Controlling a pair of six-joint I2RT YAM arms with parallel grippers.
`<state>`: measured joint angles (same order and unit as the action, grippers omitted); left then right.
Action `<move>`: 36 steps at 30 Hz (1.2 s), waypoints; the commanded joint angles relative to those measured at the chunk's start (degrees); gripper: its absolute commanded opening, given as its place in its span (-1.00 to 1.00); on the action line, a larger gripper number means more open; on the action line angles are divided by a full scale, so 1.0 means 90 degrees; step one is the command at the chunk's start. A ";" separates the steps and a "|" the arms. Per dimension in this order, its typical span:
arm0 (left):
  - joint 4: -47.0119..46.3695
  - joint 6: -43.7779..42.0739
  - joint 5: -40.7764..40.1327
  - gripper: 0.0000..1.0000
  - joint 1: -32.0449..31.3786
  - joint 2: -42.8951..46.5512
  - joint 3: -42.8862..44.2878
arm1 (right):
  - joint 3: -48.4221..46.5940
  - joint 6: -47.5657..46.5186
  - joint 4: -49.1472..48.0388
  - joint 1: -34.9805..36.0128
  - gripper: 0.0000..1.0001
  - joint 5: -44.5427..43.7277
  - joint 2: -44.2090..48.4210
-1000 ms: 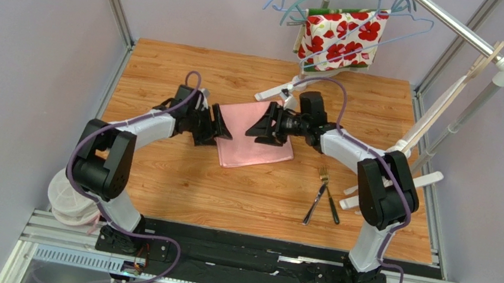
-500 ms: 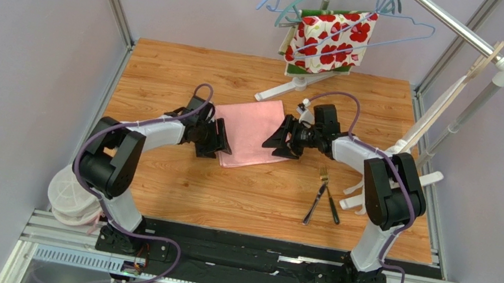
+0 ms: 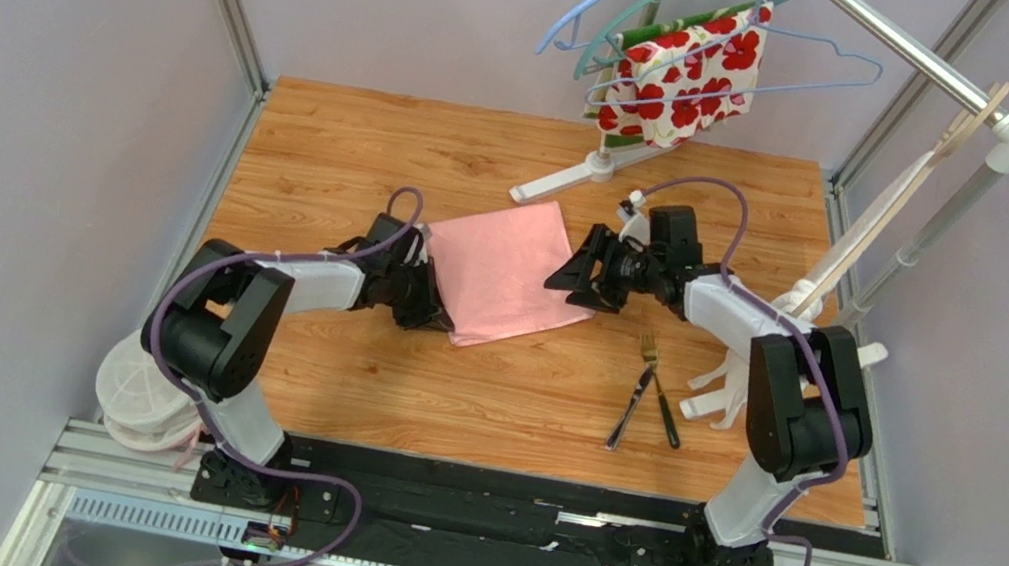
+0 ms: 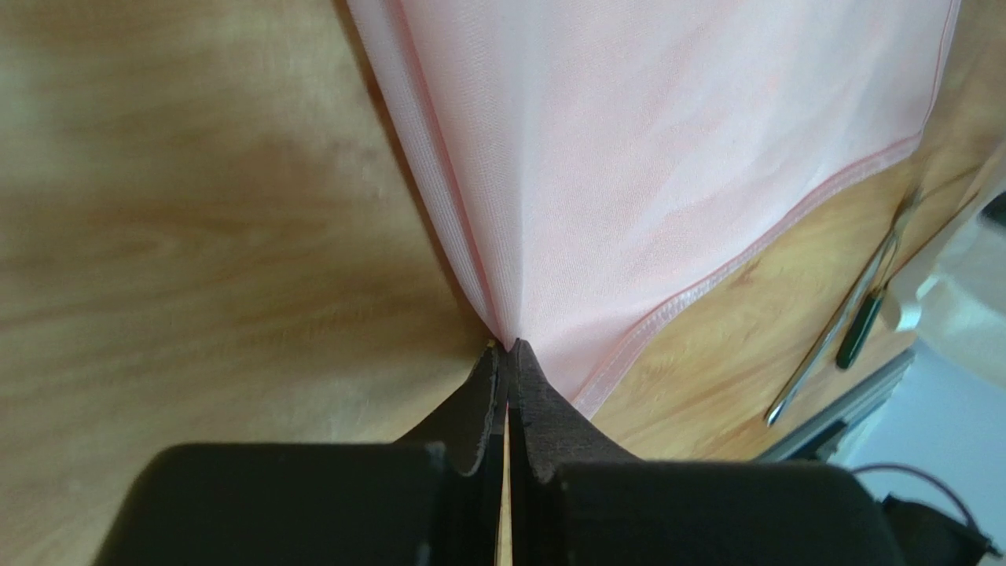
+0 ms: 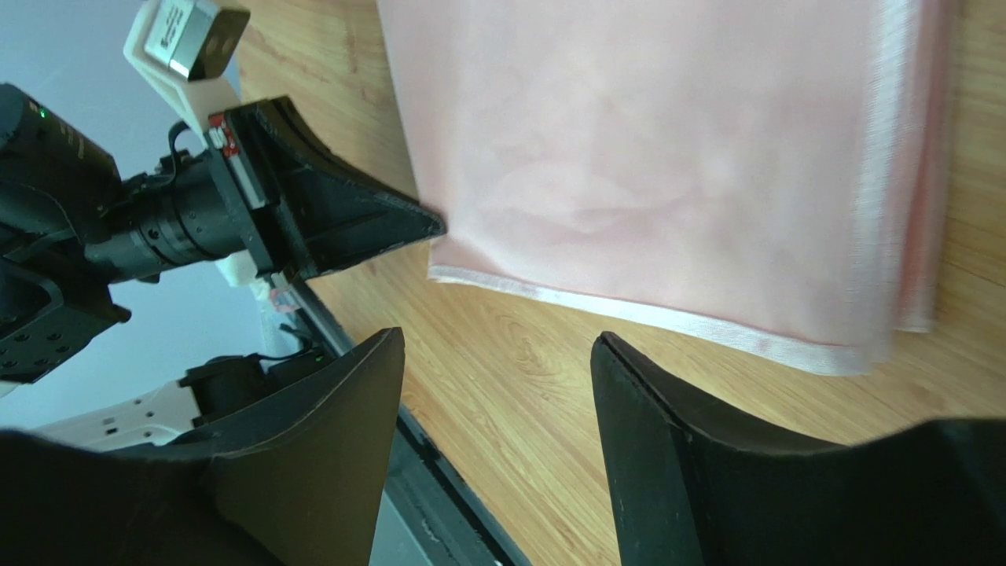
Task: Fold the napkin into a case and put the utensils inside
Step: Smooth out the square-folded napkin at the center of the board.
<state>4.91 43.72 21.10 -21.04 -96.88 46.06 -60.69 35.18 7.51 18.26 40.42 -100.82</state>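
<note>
Front-left table (image 3: 343,379) is open to reach across; cutlery (image 3: 646,389) sits front right, and the rack foot (image 3: 565,179) blocks the back.

Napkin (image 3: 509,272): thin pink cloth, faint sheen, stitched hem.
Table (image 3: 334,150): wood-grain board, smooth, satin finish.
Lighter utensil: bright polished metal.
Darker utensil (image 3: 666,415): handle possibly plastic, too small to confirm.
Right gripper fingers (image 5: 697,448): matt black plastic, finely grained.

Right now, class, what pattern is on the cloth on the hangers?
The hanging cloth is white with red flowers; top view shows it best.
</note>
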 commanded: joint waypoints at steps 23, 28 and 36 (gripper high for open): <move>0.2181 -0.0476 0.0292 0.52 -0.0084 0.3820 -0.1009 | -0.2318 0.0446 -0.1205 0.0744 0.65 0.0294 -0.2030; -0.0356 0.0355 0.0700 -0.62 -0.0006 0.2782 -0.0773 | -0.2281 0.1090 -0.1897 0.0764 0.70 0.0362 -0.2401; -0.1980 0.0503 0.1054 -1.00 0.0062 0.0463 -0.0215 | -0.2359 0.1755 -0.2836 0.0745 0.70 0.0479 -0.2968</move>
<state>-5.80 46.81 29.32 -21.21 -89.01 44.34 -80.01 47.59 -11.86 25.15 43.66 -125.62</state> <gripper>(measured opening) 0.008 0.851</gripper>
